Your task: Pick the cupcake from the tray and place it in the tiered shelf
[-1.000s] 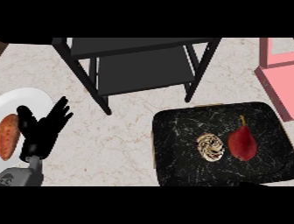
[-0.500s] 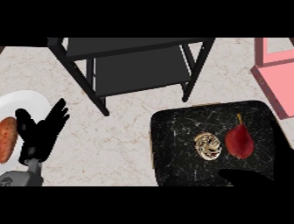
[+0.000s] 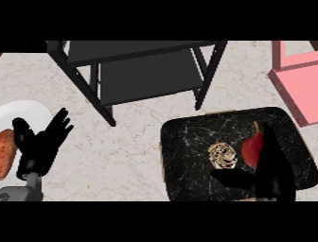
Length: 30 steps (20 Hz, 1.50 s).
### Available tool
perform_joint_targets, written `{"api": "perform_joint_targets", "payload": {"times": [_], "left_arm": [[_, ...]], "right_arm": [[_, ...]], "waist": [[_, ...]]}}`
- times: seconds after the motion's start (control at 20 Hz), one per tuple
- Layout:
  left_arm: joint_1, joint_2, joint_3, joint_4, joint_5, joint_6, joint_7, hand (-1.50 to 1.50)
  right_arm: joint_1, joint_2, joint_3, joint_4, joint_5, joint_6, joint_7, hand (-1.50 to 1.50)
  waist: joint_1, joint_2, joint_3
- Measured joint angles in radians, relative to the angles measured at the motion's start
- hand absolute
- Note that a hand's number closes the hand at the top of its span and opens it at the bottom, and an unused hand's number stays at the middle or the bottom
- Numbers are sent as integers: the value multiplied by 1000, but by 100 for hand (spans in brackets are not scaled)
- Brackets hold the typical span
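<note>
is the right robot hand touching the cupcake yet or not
Apart. In the head view, bare black tray shows between the cupcake and the right robot hand, whose thumb lies just below the cupcake.

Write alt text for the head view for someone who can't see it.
The robot's right hand reaches open over a black marbled tray holding a small pale cupcake and a red pear. A black tiered shelf stands behind, a pink box at right, and the left hand rests open beside a white plate with a sweet potato.
</note>
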Motion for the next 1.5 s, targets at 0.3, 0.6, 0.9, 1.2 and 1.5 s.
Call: {"api": "perform_joint_targets", "payload": {"times": [0.3, 0.6, 0.9, 1.2, 1.5], "left_arm": [[0, -2, 8, 5, -2, 0, 5, 0], [6, -24, 4, -4, -16, 14, 1, 0], [-1, -10, 25, 7, -5, -15, 11, 0], [3, -25, 30, 11, -18, -16, -11, 0], [-3, -34, 27, 10, -27, -13, -3, 0]], "right_arm": [[-39, 118, -25, 99, 115, 45, -3, -150], [-47, 152, -54, 144, 179, 81, -16, -150], [-59, 160, -56, 168, 203, 84, -30, -150], [-87, 162, -77, 236, 192, 58, -60, 150], [-102, 153, -56, 274, 123, 112, -120, 150]], "waist": [[-7, -1, 2], [-11, -4, 3], [-12, -4, 2], [-12, -9, -2], [-9, -21, -17]]}}
